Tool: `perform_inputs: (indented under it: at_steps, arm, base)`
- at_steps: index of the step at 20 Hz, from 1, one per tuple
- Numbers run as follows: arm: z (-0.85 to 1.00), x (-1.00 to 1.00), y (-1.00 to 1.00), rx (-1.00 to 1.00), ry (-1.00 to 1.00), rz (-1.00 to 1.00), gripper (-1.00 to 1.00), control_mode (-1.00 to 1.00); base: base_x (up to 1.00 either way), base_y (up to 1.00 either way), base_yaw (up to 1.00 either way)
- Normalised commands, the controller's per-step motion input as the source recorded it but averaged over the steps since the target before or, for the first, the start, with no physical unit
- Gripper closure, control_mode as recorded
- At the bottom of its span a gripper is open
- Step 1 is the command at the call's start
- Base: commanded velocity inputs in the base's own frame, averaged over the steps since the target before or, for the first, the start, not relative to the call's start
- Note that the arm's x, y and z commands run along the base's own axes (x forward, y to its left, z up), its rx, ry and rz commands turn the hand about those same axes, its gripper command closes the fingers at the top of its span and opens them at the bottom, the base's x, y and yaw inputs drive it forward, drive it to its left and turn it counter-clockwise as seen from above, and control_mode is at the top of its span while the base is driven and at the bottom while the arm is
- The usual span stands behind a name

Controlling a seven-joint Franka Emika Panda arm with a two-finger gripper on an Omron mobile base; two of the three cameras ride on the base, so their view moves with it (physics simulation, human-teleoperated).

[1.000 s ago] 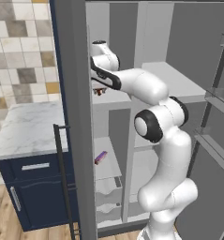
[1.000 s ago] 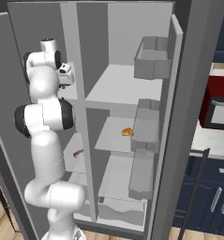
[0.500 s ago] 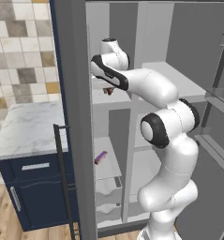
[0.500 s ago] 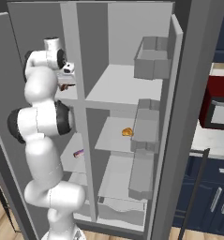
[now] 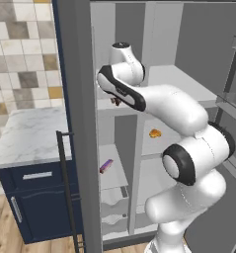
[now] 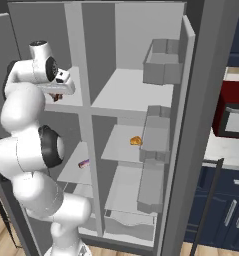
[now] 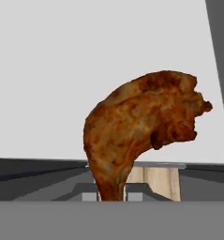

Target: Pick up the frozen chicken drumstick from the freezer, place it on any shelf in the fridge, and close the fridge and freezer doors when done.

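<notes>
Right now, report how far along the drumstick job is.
Done: the gripper is shut on the drumstick by its thin end, at the freezer's upper shelf level. In hand: carrying it across. Left: set it on a fridge shelf, then close both doors; the freezer door and fridge door stand open.

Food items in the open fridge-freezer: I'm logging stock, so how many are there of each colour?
Reddish-brown: 1, chicken drumstick, gripper shut on its thin end
Orange-yellow: 1, lump on a fridge shelf
Pink-purple: 1, bar on a freezer shelf
Total: 3
</notes>
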Motion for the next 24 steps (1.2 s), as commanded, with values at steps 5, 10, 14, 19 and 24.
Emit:
perform_inputs:
  at_steps: [5,10,14,19,24]
  arm:
    - [0.01,-1.00,-0.03,0.09,0.00,0.00,1.00,-1.00]
    - [0.11,-1.00,-0.55,0.08,-0.05,-0.02,1.00,-1.00]
    - [0.31,-1.00,-0.86,0.08,-0.06,-0.11,1.00,-1.00]
    - [0.34,-0.76,-1.00,0.05,-0.01,-0.13,1.00,-1.00]
    - [0.42,-0.14,-1.00,0.02,0.00,-0.10,1.00,-1.00]
  base:
    - [0.00,0.00,0.00]
    - [0.00,0.00,0.00]
    - [0.00,0.00,0.00]
    - [0.00,0.00,0.00]
    - [0.00,0.00,0.00]
